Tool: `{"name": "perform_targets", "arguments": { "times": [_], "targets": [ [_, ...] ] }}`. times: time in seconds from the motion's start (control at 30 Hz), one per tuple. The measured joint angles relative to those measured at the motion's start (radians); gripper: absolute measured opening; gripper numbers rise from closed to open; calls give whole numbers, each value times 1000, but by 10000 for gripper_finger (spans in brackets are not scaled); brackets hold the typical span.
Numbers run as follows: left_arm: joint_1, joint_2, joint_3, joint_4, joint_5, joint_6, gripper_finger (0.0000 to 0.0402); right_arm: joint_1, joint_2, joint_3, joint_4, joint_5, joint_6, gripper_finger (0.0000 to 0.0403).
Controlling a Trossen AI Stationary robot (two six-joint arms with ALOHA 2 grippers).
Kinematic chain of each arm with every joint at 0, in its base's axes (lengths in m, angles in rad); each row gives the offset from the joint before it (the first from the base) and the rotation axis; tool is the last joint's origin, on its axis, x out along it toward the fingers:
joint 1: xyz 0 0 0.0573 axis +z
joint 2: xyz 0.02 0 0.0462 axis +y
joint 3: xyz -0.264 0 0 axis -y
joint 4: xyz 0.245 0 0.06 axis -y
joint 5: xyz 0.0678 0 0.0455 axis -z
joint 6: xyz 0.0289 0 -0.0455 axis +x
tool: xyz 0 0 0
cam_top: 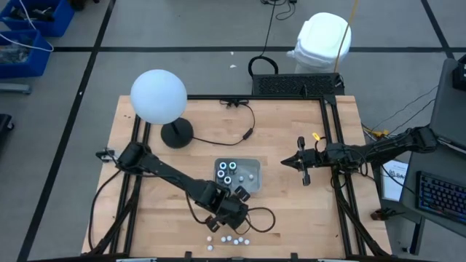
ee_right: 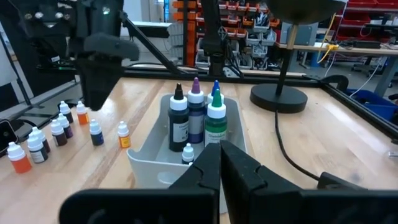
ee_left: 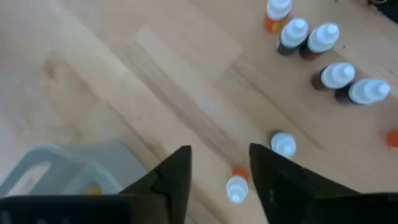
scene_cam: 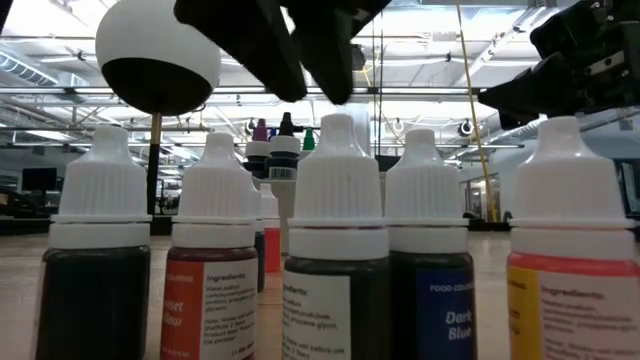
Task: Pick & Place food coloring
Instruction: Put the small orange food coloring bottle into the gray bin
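From above, a clear grey rectangular tray sat mid-table on pale wooden planks, holding a few taller bottles with ringed tops. The left gripper hung just beside the tray's near corner, above a loose scatter of small white-capped food coloring bottles by the table's front edge. The right gripper waited to the tray's right, apart from it. A lamp with a round white globe stood on a dark disc base behind. At table height, ribbed white conical caps topped squat labelled bottles, one marked dark blue, another yellow-bodied. Past the left wrist, the dark fingers stood spread with nothing between them, over an orange-bodied bottle and a dark one; more clustered farther off. Past the right wrist, the fingers were pressed together; the tray's translucent wall enclosed black, purple and green nozzle-tipped bottles.
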Motion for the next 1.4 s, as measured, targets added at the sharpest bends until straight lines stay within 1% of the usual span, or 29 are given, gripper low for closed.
{"name": "perform_targets", "arguments": {
  "times": [0.1, 0.23, 0.43, 0.67, 0.9, 1.4],
  "targets": [
    [-1, 23, 0, -16, -3, 8, 201, 0, 2, 0, -2, 0, 10, 0],
    [3, 48, 0, -42, 0, 2, 213, 0, 5, 0, -9, 1, 28, 0],
    [2, 80, -1, -105, 2, 28, 214, 0, 11, 0, -19, 1, 28, 0],
    [9, 99, -1, -117, -5, 61, 214, 0, 14, 0, -20, 2, 39, 0],
    [24, 123, -1, -130, -7, 52, 214, 0, 14, 0, -28, 2, 39, 0],
    [25, 126, -1, -138, -7, 79, 214, 0, 14, 0, -29, 2, 35, 0]
  ]
}}
